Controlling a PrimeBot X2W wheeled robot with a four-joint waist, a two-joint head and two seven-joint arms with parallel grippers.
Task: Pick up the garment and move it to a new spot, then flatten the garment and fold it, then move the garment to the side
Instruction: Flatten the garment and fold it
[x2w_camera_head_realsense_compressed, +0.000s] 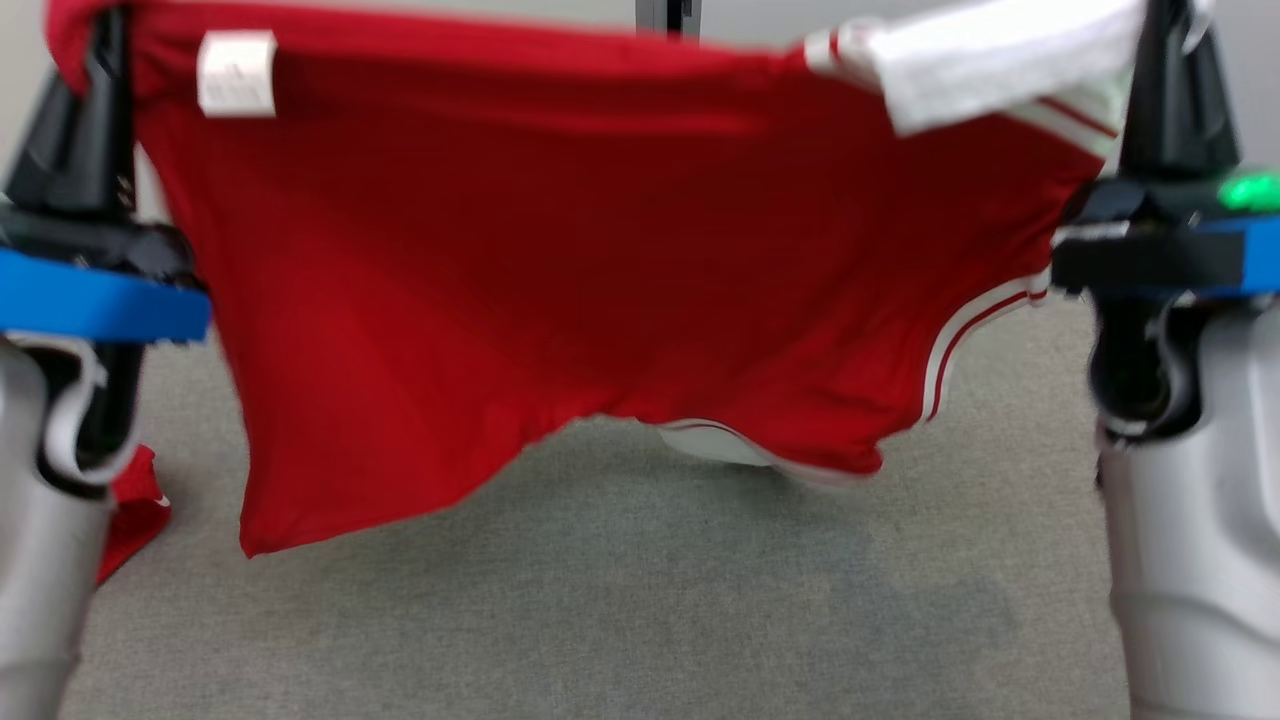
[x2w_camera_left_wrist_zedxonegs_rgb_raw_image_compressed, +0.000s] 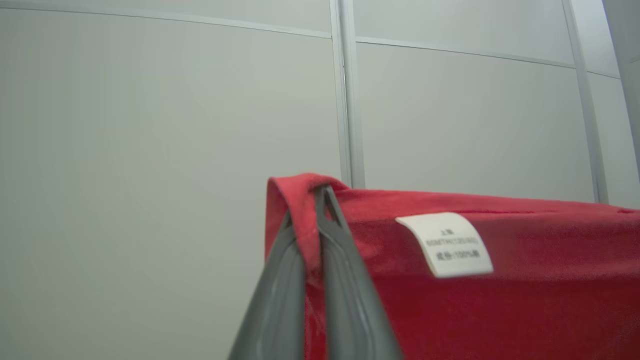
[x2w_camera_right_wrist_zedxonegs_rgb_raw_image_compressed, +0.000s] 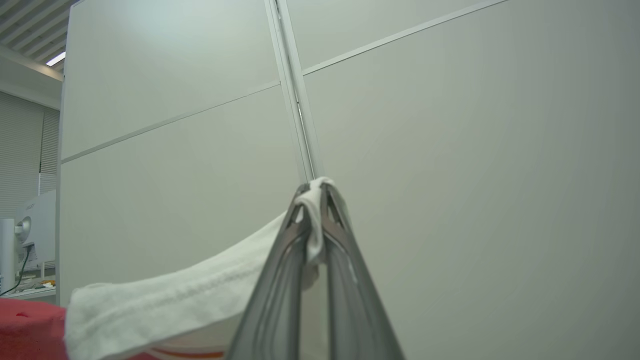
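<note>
even, diffuse indoor light. head view smeared by motion blur; the garment (x2w_camera_head_realsense_compressed: 560, 300) casts a faint shadow on the grey surface (x2w_camera_head_realsense_compressed: 600, 640) below both jaws. a ceiling strip light (x2w_camera_right_wrist_zedxonegs_rgb_raw_image_compressed: 55, 58) glows up-left of the right jaws; wall seams (x2w_camera_left_wrist_zedxonegs_rgb_raw_image_compressed: 345, 100) bow above the left jaws.

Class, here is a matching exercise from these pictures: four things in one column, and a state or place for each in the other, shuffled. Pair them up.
Column one
1. left gripper
2. right gripper
3. label
4. surface

Column two
A. shut on a white part of the garment
B. grey, below the hanging cloth
C. white, on the red cloth near the left gripper
D. shut on a red edge

Pairs: 1-D, 2-A, 3-C, 4-B
</note>
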